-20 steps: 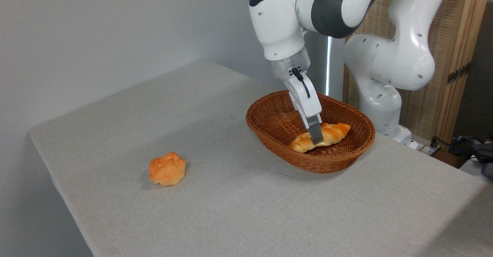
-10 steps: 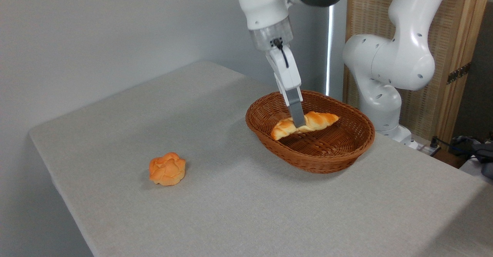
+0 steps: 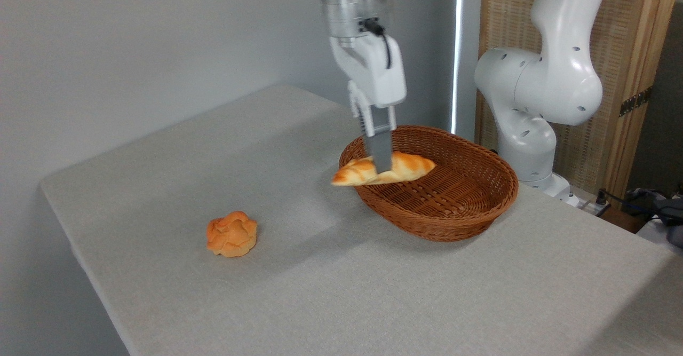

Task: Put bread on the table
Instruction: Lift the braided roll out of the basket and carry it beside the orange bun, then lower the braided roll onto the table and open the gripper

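Much of the large light grey fabric-textured table point(image 3: 341, 270) lies bare: a broad stretch runs from the left rim of the oval brown wicker basket point(image 3: 469, 214) out to the table's left and near edges. On that stretch sits only a small round orange knobbly bun point(image 3: 231, 233), well apart from the basket and well in from the left edge. The basket stands toward the right rear of the table, with the white arm's base behind it.

Held clear of both basket and table, the elongated braided golden-brown bread point(image 3: 410, 165) hangs in the air over the basket's left rim, its left tapered end jutting out past the rim above the open cloth. The loaf lies roughly level, left tip dipping slightly and a little blurred. Its crust is glossy, darker orange on the right half and paler yellow on the left.

The white two-finger gripper point(image 3: 380, 165) points straight down, fingers point(image 3: 381, 150) clamped on the loaf's middle.
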Available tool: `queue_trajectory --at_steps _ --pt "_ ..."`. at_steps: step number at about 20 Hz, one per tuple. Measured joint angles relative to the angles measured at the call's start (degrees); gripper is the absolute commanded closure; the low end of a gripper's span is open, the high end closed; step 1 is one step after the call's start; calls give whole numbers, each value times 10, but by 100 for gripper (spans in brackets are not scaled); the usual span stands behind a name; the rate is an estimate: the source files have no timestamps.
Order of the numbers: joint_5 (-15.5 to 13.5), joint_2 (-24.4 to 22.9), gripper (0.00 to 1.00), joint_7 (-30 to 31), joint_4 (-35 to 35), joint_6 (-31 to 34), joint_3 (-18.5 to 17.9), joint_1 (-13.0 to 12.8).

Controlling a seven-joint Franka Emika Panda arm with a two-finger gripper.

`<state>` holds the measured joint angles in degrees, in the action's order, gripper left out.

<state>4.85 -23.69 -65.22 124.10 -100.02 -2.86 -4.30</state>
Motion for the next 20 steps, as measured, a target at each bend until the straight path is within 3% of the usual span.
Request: queue_trajectory --at_steps 4,5,9,13,15,20 --pt "-37 112 84 9 -104 -1 0 0" --pt "-41 139 78 17 -126 -2 1 0" --pt "-43 213 31 34 -176 -30 6 -2" --pt "-43 258 17 34 -187 -89 12 -5" --pt "-43 274 0 39 -188 -102 22 -6" --pt "-43 291 0 56 -191 -116 32 -7"
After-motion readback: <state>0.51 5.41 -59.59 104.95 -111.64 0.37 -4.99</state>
